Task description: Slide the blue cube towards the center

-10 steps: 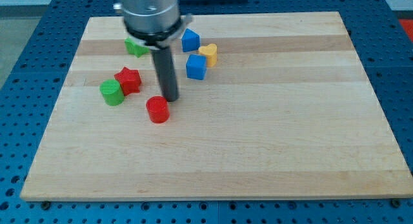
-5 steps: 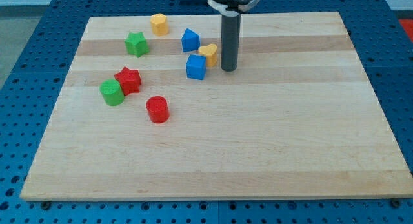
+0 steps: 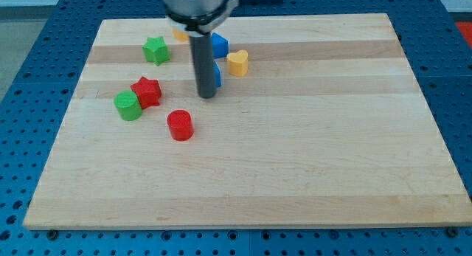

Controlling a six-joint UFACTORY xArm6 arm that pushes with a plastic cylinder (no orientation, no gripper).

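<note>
The desk [image 3: 310, 175] is being viewed from its bottom edge; no jaws are fitted, only a straight rod, so nothing is being held. My tip [image 3: 207, 96] is being kept on the wood toward the top-left part of the desk, standing directly in front of the blue cube [image 3: 218, 77], which is being almost wholly hidden behind the rod, a blue sliver showing at the rod's right. Contact cannot be told. A second blue block [image 3: 218, 44] and a yellow heart block [image 3: 237, 62] are lying just beyond, toward the top edge. The red cylinder [image 3: 179, 125] is lying nearer the bottom-left. For a clean slide, the tip is probably best being brought round to the cube's top-left side, then driven squarely through its middle toward the desk's centre, the heart being left undisturbed.
</note>
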